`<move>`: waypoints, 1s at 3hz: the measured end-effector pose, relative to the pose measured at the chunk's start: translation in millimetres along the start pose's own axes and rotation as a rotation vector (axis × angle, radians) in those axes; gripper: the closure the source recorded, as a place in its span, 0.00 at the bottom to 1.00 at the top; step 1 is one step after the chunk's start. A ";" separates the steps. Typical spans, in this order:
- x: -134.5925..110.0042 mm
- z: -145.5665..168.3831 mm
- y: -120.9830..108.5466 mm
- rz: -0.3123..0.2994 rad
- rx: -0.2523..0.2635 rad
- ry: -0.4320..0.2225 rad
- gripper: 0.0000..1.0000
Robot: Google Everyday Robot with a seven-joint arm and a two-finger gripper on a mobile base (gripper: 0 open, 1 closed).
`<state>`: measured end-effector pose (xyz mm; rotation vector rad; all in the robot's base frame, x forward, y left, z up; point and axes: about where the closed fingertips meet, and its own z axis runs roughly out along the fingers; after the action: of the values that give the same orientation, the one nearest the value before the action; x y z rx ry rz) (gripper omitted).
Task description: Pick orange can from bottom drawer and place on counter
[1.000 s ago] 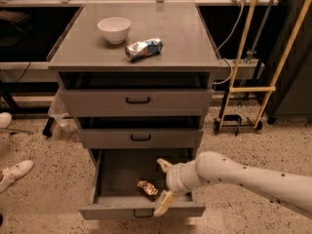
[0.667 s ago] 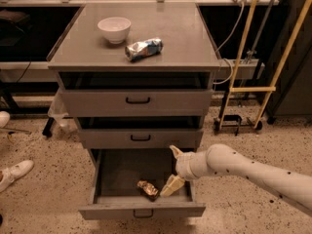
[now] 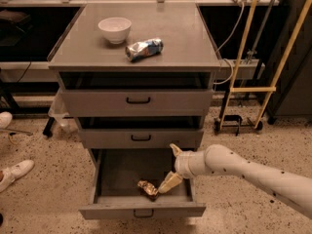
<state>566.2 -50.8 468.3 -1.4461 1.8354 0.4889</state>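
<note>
Orange can [image 3: 147, 188] in bottom drawer [image 3: 141, 210], tool [image 3: 172, 166] beside it (fingers [image 3: 170, 182] spread), bowl [image 3: 115, 29] and silver can [image 3: 144, 48] on counter [image 3: 187, 40]

The counter [image 3: 185, 38] holds a white bowl [image 3: 115, 29] and, just right of it, a squashed silver can [image 3: 144, 49]. My gripper [image 3: 166, 168], fingers spread, is below the bowl, in the bottom drawer [image 3: 112, 211].
</note>
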 end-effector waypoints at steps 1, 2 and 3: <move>20.0 42.2 -39.1 0.097 0.092 -0.036 0.00; 41.5 74.4 -74.2 0.185 0.160 -0.014 0.00; 45.3 79.4 -77.5 0.193 0.164 -0.005 0.00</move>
<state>660.0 -49.1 393.7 -1.1642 1.9725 0.4248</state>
